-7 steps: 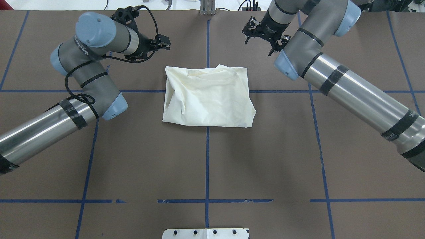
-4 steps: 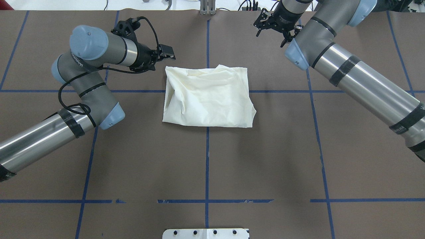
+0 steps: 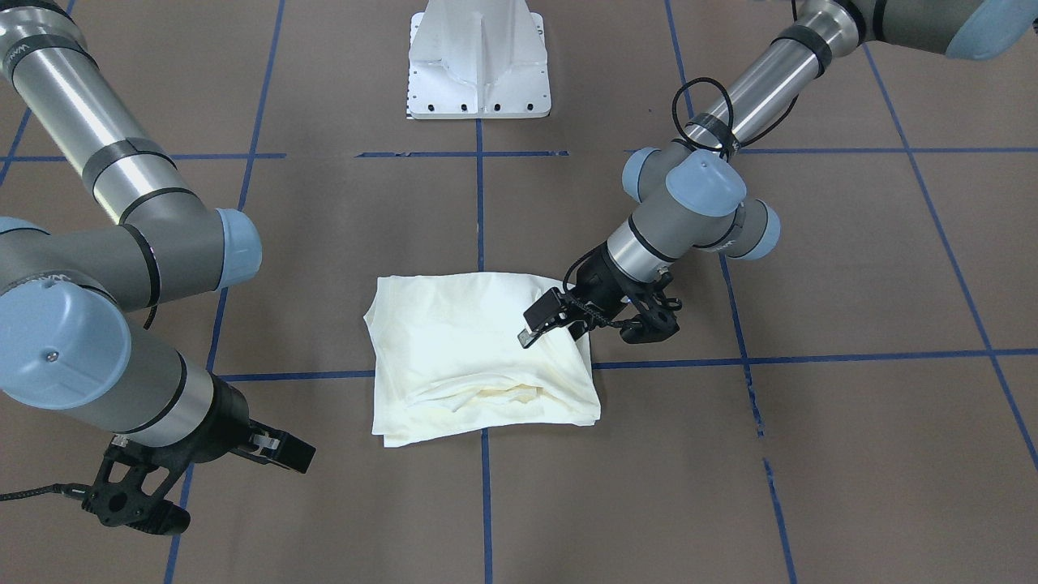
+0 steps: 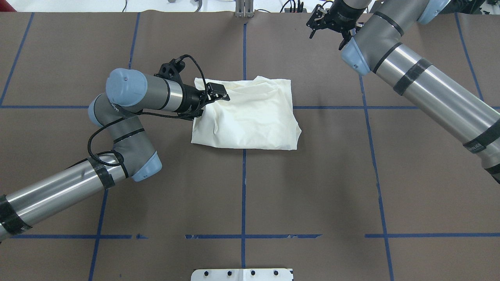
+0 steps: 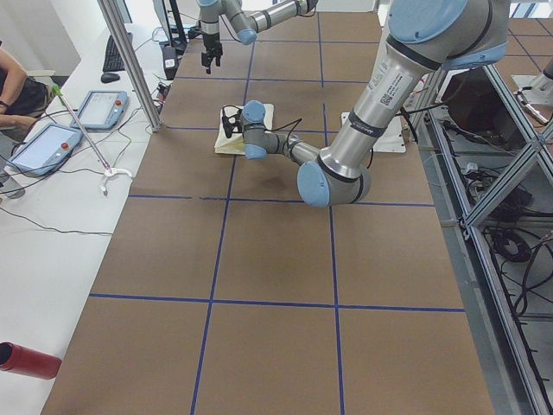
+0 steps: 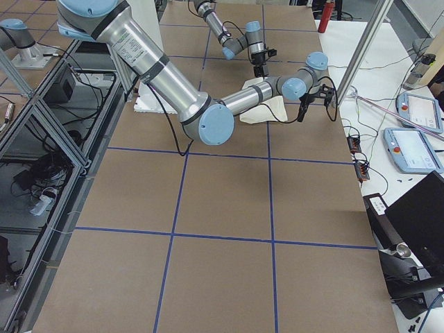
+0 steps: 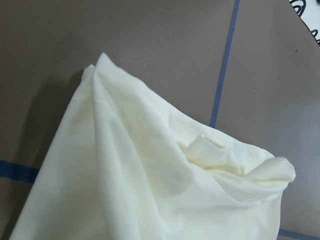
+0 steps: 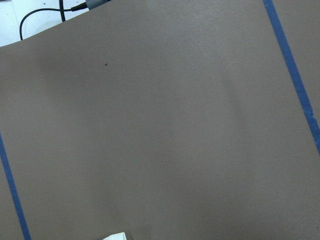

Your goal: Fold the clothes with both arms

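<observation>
Near arm: the right arm [image 6: 173, 83] runs from the upper left to the centre of the frame, its forearm passing in front of the T-shirt [image 6: 267, 109].
Right gripper [image 6: 303, 111]: points down, just right of the shirt.
Left gripper [image 6: 259, 67]: small, directly above the shirt in the frame.
Table [image 6: 208, 263]: brown, with a blue tape grid.

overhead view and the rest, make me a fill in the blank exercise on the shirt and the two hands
The folded cream-white cloth shirt lies on the brown table, crossed by ____ tape lines.
The left black claw hand reaches over the ____ near one corner.
The right black claw hand hangs over bare ____, away from it.
Missing: blue; shirt; table.
</observation>
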Robot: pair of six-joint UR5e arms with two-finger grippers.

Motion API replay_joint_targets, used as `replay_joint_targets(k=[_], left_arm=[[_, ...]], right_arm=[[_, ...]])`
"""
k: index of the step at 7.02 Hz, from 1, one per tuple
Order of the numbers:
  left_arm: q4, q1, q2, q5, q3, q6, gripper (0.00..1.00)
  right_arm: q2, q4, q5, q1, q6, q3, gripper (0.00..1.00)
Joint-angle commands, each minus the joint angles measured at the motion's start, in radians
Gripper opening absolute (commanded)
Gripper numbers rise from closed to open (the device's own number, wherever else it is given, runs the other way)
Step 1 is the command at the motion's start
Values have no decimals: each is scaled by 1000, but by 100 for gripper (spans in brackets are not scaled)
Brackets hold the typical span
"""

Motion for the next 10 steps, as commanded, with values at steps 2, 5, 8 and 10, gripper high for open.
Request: replay_joint_targets(k=[2,5,8,10], left_arm=[[2,1,-2,-123,2,68,100],[5,-4,64,-275,-98,79,100],[3,4,163,-303,-228,117,100],[5,29,216,-297,-324,108,100]], right_arm=[[1,-5,2,5,0,3,100],[1,-5,2,15,-2,6,100],[4,-4,5,19,-2,7,100],[-2,2,8,19,-3,13,100]])
